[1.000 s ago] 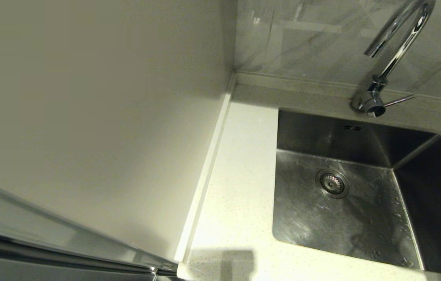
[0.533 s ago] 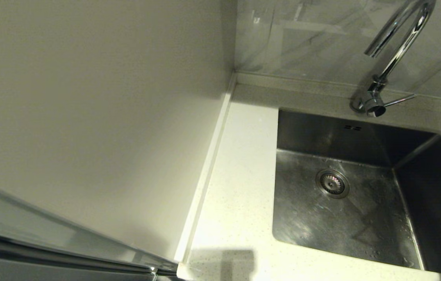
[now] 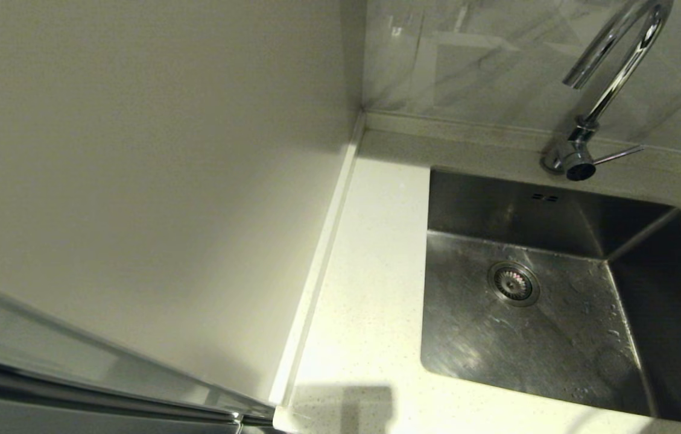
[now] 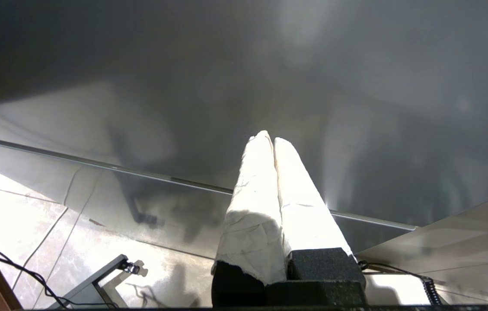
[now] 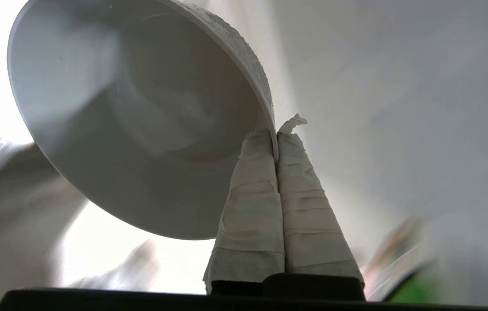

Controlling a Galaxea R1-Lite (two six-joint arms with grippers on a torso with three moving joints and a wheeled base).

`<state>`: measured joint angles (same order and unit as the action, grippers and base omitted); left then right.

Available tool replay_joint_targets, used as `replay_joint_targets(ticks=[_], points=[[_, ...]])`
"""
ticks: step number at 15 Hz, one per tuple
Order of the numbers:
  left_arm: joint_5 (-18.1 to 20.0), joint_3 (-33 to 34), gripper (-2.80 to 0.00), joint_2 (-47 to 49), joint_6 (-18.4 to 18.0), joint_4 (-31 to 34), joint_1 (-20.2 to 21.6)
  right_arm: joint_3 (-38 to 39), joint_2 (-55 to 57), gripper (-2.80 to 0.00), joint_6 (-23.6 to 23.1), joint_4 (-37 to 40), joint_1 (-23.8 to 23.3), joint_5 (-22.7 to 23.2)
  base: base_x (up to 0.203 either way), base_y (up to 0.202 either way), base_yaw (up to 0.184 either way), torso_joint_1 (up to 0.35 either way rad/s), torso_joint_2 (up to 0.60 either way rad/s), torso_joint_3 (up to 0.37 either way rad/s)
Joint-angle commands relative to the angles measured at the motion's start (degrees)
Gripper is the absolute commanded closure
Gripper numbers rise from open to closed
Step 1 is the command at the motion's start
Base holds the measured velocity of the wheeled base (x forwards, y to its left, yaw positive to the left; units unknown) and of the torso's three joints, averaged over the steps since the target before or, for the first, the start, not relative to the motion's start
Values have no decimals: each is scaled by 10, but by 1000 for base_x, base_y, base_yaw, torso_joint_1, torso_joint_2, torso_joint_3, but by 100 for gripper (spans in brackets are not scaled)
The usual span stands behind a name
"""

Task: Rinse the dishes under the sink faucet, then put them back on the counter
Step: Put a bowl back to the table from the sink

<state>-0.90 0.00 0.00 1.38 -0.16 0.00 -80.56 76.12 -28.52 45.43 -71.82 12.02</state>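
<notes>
Out of the head view, your right gripper [image 5: 276, 131] pinched the rim of the white bowl [image 5: 140, 116]; the sink [image 3: 533, 313] sat empty, your left gripper [image 4: 269, 139] parked, fingers pressed together.

Right gripper [image 5: 276, 134] is clamped tight on the rim of a white bowl [image 5: 140, 116], one taped finger inside, one outside. Left gripper [image 4: 273, 140] hangs parked down low, taped fingers [image 4: 252, 203] pressed together with nothing between them.
</notes>
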Motion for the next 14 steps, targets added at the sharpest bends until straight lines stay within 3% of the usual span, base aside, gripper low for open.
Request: replay_joint_targets(ticks=[1, 4, 5, 11, 14], points=[[0, 0, 0, -2, 0, 0, 0, -16, 50, 0, -24, 113, -81, 63, 0, 0, 0, 0, 0, 0], [0, 0, 0, -2, 0, 0, 0, 4, 64, 0, -87, 121, -153, 136, 0, 0, 0, 0, 0, 0], [0, 0, 0, -2, 0, 0, 0, 7, 76, 0, -96, 122, -161, 141, 0, 0, 0, 0, 0, 0], [0, 0, 0, -2, 0, 0, 0, 18, 154, 0, -100, 117, -166, 121, 0, 0, 0, 0, 0, 0], [0, 0, 0, -2, 0, 0, 0, 62, 160, 0, -127, 66, -165, 116, 0, 0, 0, 0, 0, 0]])
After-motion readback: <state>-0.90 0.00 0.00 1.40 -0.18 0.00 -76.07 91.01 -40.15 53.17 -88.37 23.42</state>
